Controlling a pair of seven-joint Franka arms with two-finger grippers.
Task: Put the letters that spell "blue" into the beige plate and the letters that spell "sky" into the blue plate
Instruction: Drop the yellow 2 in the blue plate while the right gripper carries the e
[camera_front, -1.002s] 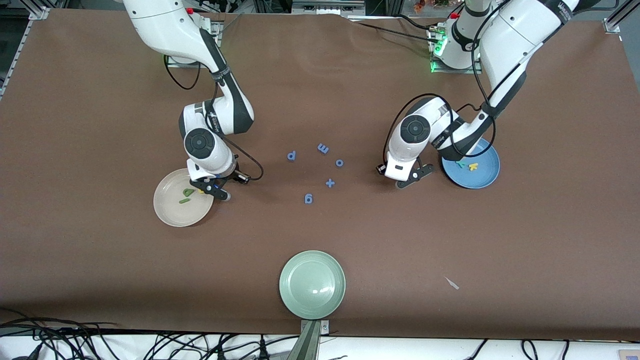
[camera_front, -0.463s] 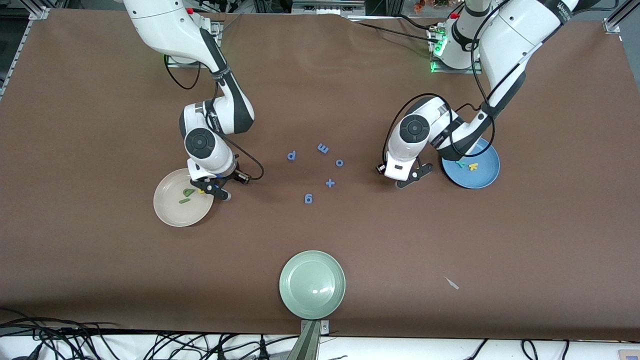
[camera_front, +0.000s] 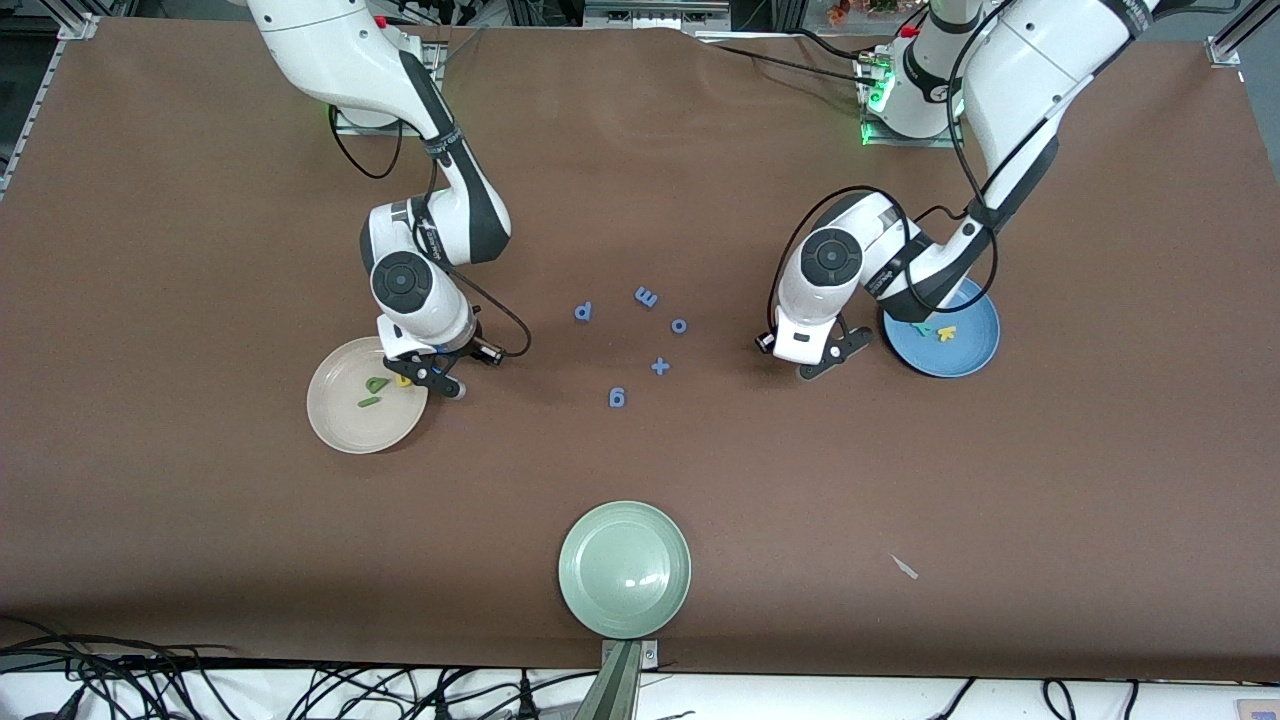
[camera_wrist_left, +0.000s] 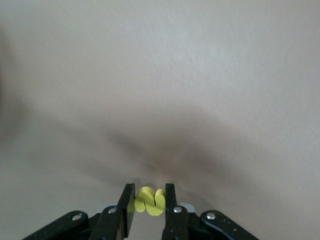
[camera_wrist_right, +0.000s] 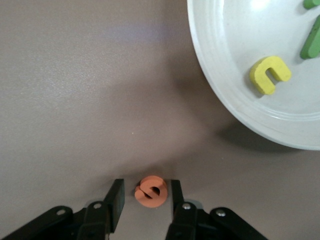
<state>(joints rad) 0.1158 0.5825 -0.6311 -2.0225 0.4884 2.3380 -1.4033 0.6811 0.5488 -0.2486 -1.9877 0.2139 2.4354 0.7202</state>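
Two grippers are at work, and I report each from its fingers outward. My left gripper (camera_wrist_left: 150, 192) is closed hard on the yellow s (camera_wrist_left: 150, 201), which lies flat between the pads; I judge its long axis runs from finger to finger, so it is squeezed endwise. In the front view this gripper hangs over bare table just beside the blue plate (camera_front: 975, 355), where the yellow k (camera_front: 945, 333) and teal y (camera_front: 922, 327) already lie. Letting go here would drop the s short of the rim, and springy foam pinched this way may jump sideways or cling to a pad. My right gripper (camera_wrist_right: 146, 186) stands parted, holding nothing, its fingers (camera_wrist_right: 116, 197) astride the orange e (camera_wrist_right: 151, 191), which lies flat on the table. The e is nearly round with no real long axis, and its mouth faces one finger. It sits roughly centred, so closing may grip it rather than shove or tip it. Just beside it is the beige plate (camera_wrist_right: 225, 115), holding the yellow u (camera_wrist_right: 270, 75), the green l (camera_wrist_right: 312, 40) and the olive b (camera_front: 376, 384); a low carry could catch that rim.
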